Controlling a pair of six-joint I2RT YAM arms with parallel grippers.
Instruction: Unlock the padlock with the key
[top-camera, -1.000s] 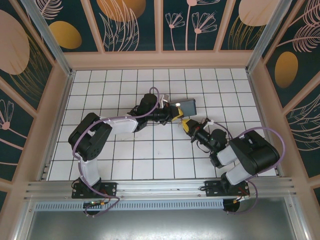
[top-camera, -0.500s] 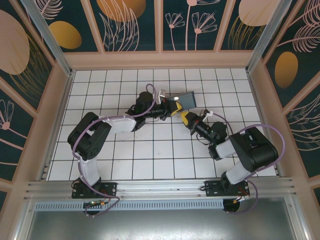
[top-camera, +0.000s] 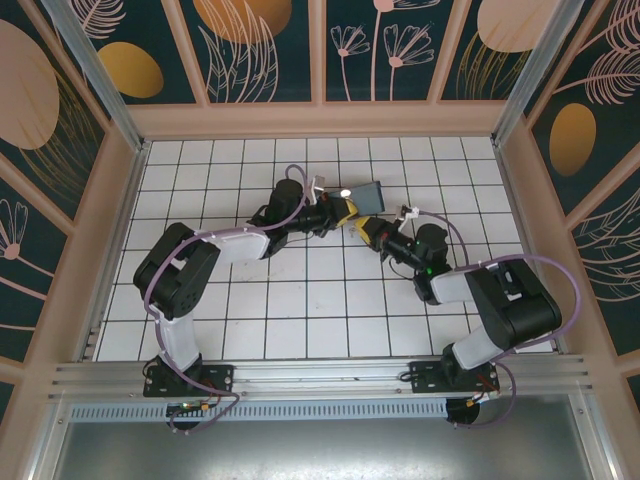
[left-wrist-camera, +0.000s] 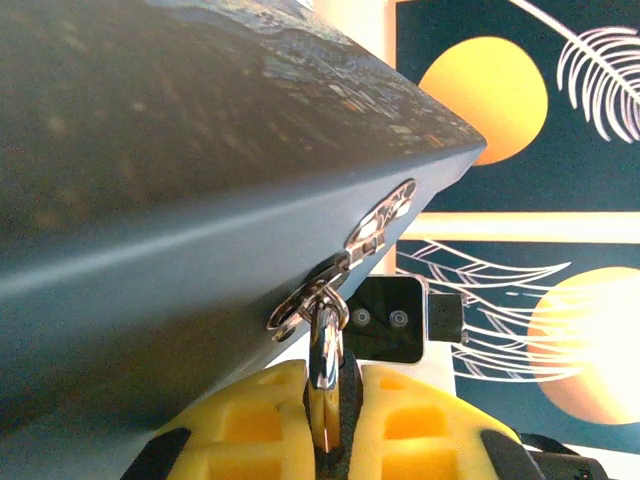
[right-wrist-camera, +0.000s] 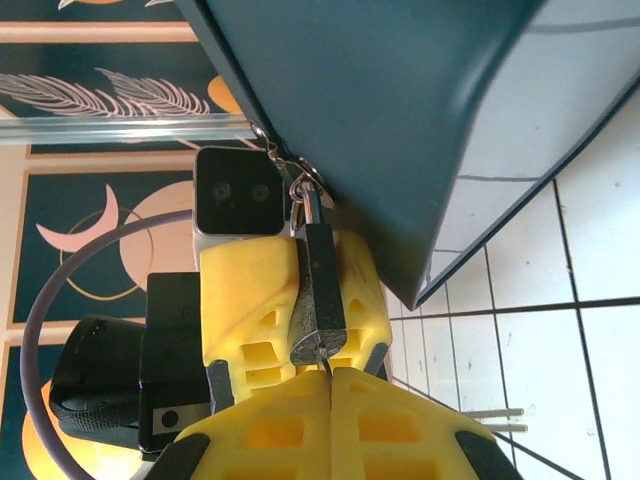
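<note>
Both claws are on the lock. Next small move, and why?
Probably open the right claw to let go of the key. Its blade appears to enter the bottom of the padlock, which the left claw pinches steady where it hangs from the hasp on the box.

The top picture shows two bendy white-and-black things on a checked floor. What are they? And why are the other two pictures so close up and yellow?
Those are two robot arms, a left arm and a right arm, bolted to the near edge of a white tiled table. The top picture comes from a camera above them. The other two come from small cameras on the wrists, so you see each arm's own yellow fingers close up. The arms meet at a dark box, which is tilted. A tiny padlock hangs from its metal latch. The left gripper is shut on the padlock. The right gripper is shut on a thin key that pokes into the padlock's bottom.
</note>
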